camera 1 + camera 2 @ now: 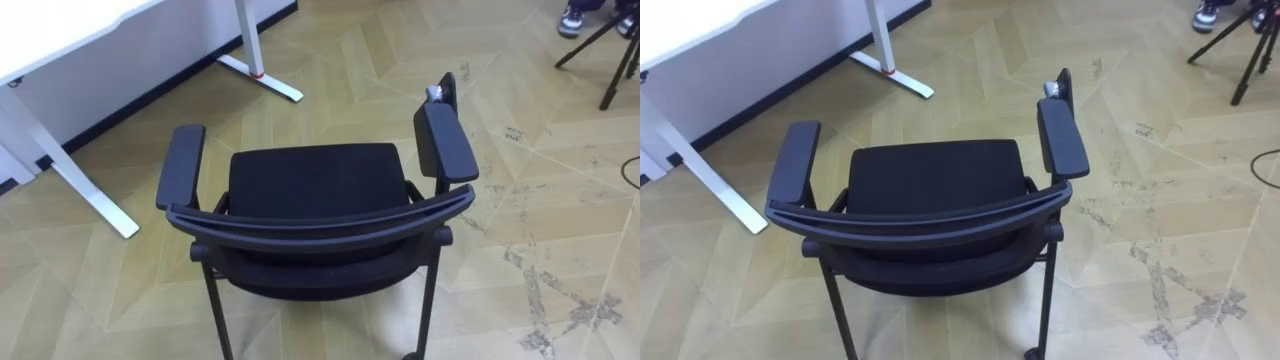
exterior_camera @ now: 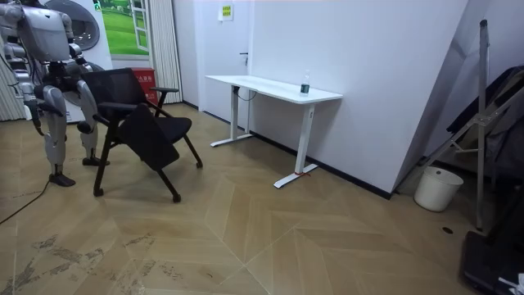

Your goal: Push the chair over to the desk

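**Black chair just before the robot, white desk beyond**

The one chair (image 1: 312, 185) fills the lower middle of the eye views. Its curved backrest is nearest, and its rear legs are cut off by the bottom edge. Past the backrest lie the seat and two armrests, one on each side. A small grey part at the front of the right-side armrest is hard to make out.

Farther off, at upper left, stands one white desk (image 1: 70, 45), with only its edge and two legs in frame. At upper right are dark tripod legs (image 1: 600, 45) and a person's shoe (image 1: 570, 20), both cropped by the frame.

In the room view the robot stands at upper left, close behind the chair. Its right hand (image 2: 38, 124) hangs at its side. The left hand is lost against the dark backrest. Neither hand's fingers can be read as open or curled.

One small bottle (image 2: 304, 85) stands on the desk. At far right sits one white bucket (image 2: 438, 188), its contents hidden.
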